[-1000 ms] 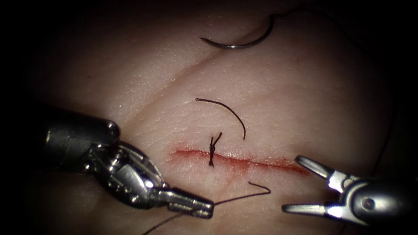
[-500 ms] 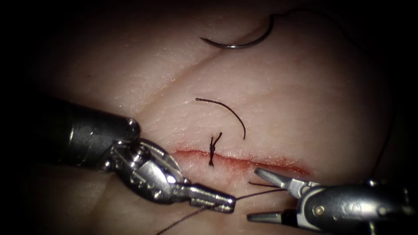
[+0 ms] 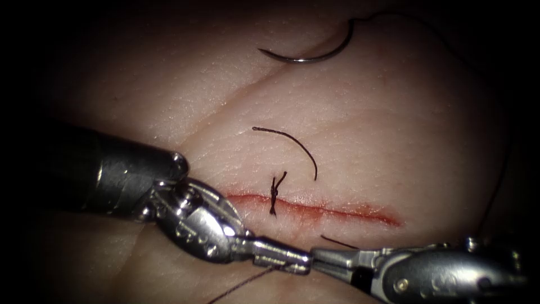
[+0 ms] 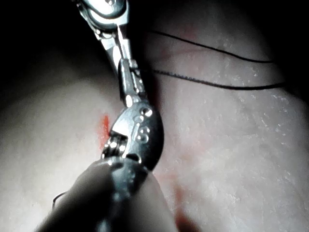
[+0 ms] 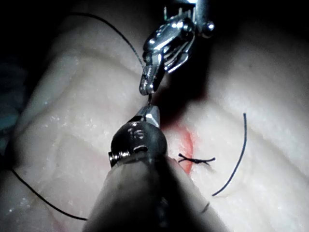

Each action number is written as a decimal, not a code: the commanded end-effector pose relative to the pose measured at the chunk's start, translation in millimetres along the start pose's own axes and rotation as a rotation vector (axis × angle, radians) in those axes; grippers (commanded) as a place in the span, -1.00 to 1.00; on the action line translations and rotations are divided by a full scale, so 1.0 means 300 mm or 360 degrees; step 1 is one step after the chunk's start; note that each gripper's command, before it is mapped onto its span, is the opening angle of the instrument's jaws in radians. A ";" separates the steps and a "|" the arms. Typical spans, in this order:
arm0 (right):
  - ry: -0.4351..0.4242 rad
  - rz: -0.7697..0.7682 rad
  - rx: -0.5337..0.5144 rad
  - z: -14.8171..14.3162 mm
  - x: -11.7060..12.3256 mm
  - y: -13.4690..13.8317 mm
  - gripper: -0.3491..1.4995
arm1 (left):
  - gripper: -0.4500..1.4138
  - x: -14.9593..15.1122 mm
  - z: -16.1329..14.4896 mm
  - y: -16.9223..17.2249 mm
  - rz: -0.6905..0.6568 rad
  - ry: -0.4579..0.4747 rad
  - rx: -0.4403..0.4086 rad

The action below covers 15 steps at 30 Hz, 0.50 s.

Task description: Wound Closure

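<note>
My left tool (image 3: pixel 292 262) and right tool (image 3: pixel 329 262) meet tip to tip below the cut (image 3: pixel 315 209), both sets of fingers closed on the thread (image 3: pixel 242 284); the needle (image 3: pixel 309 53) lies free on the tissue (image 3: pixel 394 124), top centre

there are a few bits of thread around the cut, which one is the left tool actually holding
The left tool holds the thread running off below the cut. The curved cut end lies loose above it; the knot sits tied across it.
</note>
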 end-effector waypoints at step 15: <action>-0.0061 0.0000 -0.0011 -0.0004 -0.0079 0.0046 -1.00 | 0.53 0.003 0.001 0.001 -0.0158 -0.0042 -0.0008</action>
